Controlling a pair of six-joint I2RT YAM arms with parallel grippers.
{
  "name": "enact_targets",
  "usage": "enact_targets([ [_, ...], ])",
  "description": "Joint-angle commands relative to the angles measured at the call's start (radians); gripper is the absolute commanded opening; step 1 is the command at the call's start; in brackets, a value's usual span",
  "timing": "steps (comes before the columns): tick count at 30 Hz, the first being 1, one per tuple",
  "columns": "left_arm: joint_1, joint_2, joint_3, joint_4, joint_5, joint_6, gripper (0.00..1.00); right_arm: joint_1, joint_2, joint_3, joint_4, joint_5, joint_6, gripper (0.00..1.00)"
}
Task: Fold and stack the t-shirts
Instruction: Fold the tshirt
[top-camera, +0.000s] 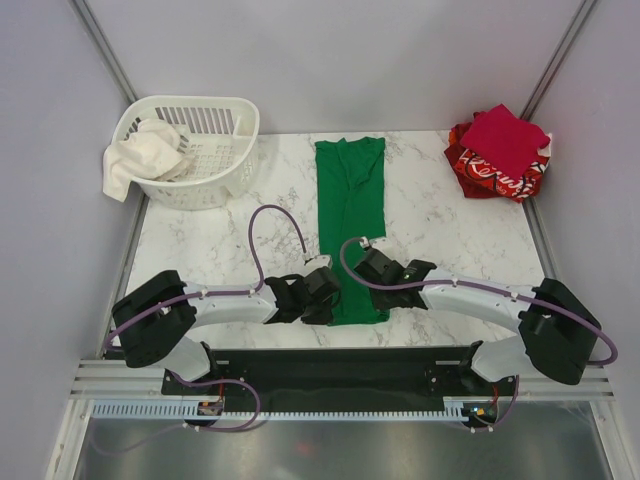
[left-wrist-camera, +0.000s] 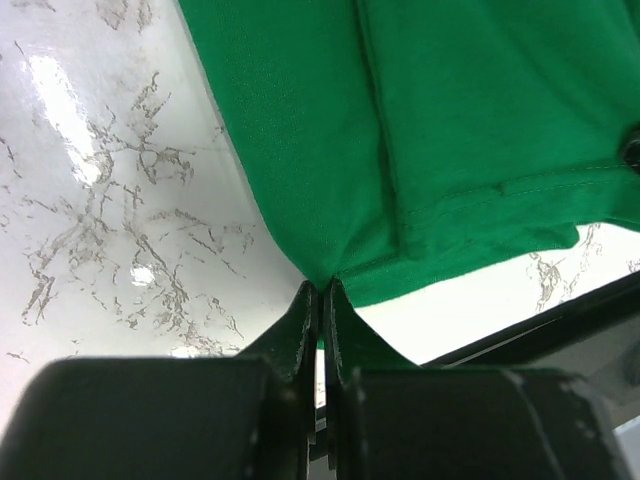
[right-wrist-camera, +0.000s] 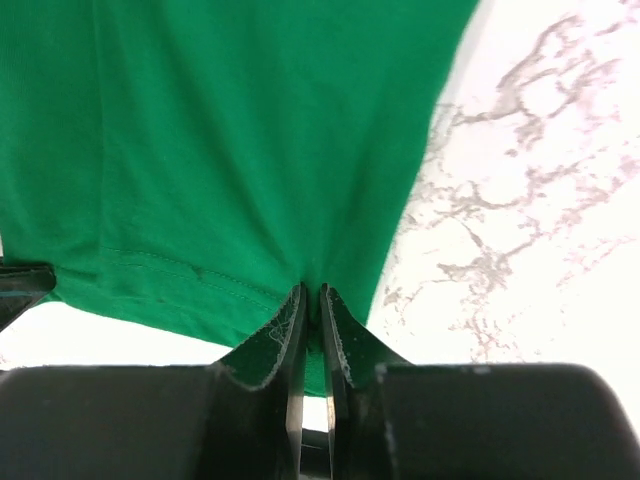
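The bright green t-shirt (top-camera: 350, 215) lies as a long narrow strip down the middle of the marble table, sleeves folded in. My left gripper (top-camera: 322, 296) is shut on its near left hem corner (left-wrist-camera: 322, 278). My right gripper (top-camera: 372, 275) is shut on its near right hem corner (right-wrist-camera: 312, 288). The green cloth fills part of both wrist views (left-wrist-camera: 420, 130) (right-wrist-camera: 230, 140). A folded crimson t-shirt (top-camera: 503, 137) lies on top of the red t-shirt with white print (top-camera: 492, 177) at the far right corner.
A white slatted basket (top-camera: 205, 170) stands at the far left with a white cloth (top-camera: 140, 155) hanging over its rim. Grey walls close in the table on three sides. Bare marble (top-camera: 200, 250) lies on either side of the green shirt.
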Motion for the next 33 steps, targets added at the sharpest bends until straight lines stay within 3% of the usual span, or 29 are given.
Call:
enact_targets([
  [1, -0.006, 0.017, 0.001, -0.014, -0.054, -0.032, 0.02, 0.001, -0.044, 0.004, -0.048, 0.052, -0.002, 0.17],
  [11, -0.008, 0.007, -0.003, -0.017, -0.056, -0.036, 0.02, 0.001, -0.084, -0.074, -0.08, 0.116, 0.079, 0.0],
  [21, -0.006, -0.053, -0.014, -0.055, -0.071, -0.07, 0.02, -0.001, -0.197, -0.235, -0.066, 0.081, 0.245, 0.0],
  [23, -0.006, -0.049, -0.006, -0.069, -0.06, -0.081, 0.02, 0.001, -0.187, -0.233, -0.051, 0.061, 0.236, 0.12],
  [24, -0.006, -0.047, -0.003, -0.073, -0.054, -0.084, 0.02, 0.001, -0.176, -0.233, -0.049, 0.047, 0.227, 0.24],
  [25, -0.006, -0.047, 0.001, -0.077, -0.041, -0.087, 0.02, 0.001, -0.171, -0.23, -0.046, 0.038, 0.221, 0.63],
  [27, -0.008, -0.056, 0.0, -0.083, -0.03, -0.096, 0.02, 0.001, -0.18, -0.226, -0.051, 0.038, 0.213, 0.92],
  [28, -0.009, -0.061, -0.005, -0.084, -0.021, -0.104, 0.02, 0.002, -0.194, -0.226, -0.055, 0.044, 0.214, 0.98],
  [33, -0.022, -0.102, -0.016, -0.089, 0.004, -0.137, 0.02, 0.002, -0.446, -0.278, -0.055, 0.038, 0.282, 0.98],
])
